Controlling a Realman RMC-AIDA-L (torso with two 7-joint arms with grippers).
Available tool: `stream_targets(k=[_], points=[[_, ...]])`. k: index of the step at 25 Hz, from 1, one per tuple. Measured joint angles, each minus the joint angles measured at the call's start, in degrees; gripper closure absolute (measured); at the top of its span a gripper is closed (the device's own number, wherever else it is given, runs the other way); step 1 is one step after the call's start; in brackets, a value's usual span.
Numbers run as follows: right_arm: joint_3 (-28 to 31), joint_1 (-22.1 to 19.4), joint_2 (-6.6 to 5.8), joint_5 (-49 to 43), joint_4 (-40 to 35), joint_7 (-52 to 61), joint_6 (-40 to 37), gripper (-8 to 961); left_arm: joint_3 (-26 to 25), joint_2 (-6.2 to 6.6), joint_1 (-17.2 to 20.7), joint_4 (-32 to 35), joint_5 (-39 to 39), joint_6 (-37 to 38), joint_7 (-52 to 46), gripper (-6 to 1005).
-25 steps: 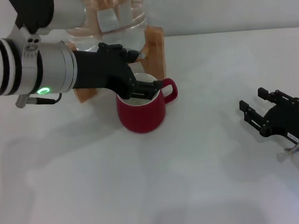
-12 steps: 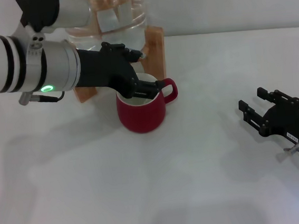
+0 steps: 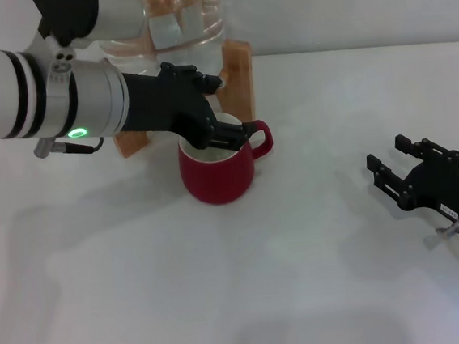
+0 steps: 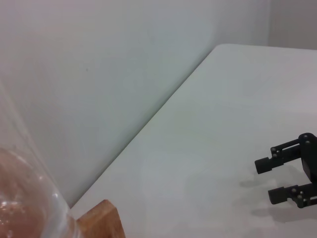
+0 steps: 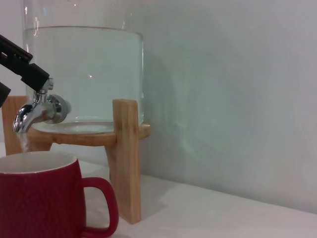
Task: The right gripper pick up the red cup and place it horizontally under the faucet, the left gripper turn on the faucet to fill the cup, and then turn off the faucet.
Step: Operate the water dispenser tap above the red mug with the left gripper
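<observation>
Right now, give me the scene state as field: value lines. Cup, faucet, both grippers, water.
cup: the red cup stands upright on the table, under the spout, handle toward the robot's right
faucet: the faucet is over the cup's mouth
water: a thin stream falls from the spout into the cup in the right wrist view
left gripper: the left gripper is at the faucet's lever, above the cup
right gripper: the right gripper is open, empty, low over the table, well apart from the cup
jar: the water jar sits in the wooden stand
</observation>
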Motion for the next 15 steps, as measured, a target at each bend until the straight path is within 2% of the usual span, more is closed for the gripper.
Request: stream_targets(k=[15], points=[[-0.10,0.01,-0.07,0.00,0.03,0.00,-0.52,414,0.01,-0.04,-0.87,-1.40,-0.02,1.62,0.20,122]])
